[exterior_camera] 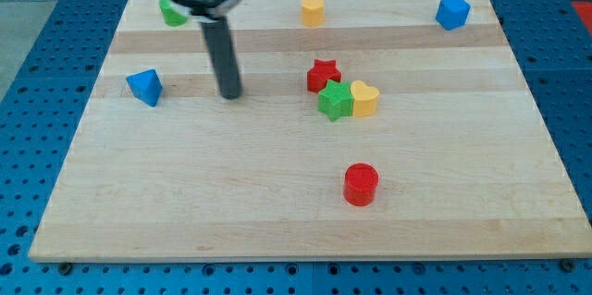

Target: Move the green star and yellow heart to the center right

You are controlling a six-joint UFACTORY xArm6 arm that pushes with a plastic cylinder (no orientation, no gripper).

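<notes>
Tip: my tip [230, 94] is down on the worktop [277, 202], left of the middle, touching no block.
Pincer: none on this arm, just a straight dark rod, so nothing to hold apart or together.
Closest block: blue block [144, 86], near my tip toward the view's left.
Green star: green star [335, 100] is near the middle, well apart from my tip on the view's right.
Yellow heart: yellow heart [364, 98] is touching the star's right side.
Red star: red star [323, 76] is touching the green star from the top left.
Good push: I think I should come at the green star from its left and push straight right, so star and heart slide as a pair.
Watch out: the red star could get dragged along, so I would keep my tip a bit below it.
Open room: the worktop to the right of the heart looks bare up to the right edge.
Edge: I should stop before that edge so nothing falls off.
Others: red cylinder [361, 185] sits lower down; green block [171, 11], yellow block [313, 9] and blue cube [452, 12] are along the top, out of the way.
</notes>
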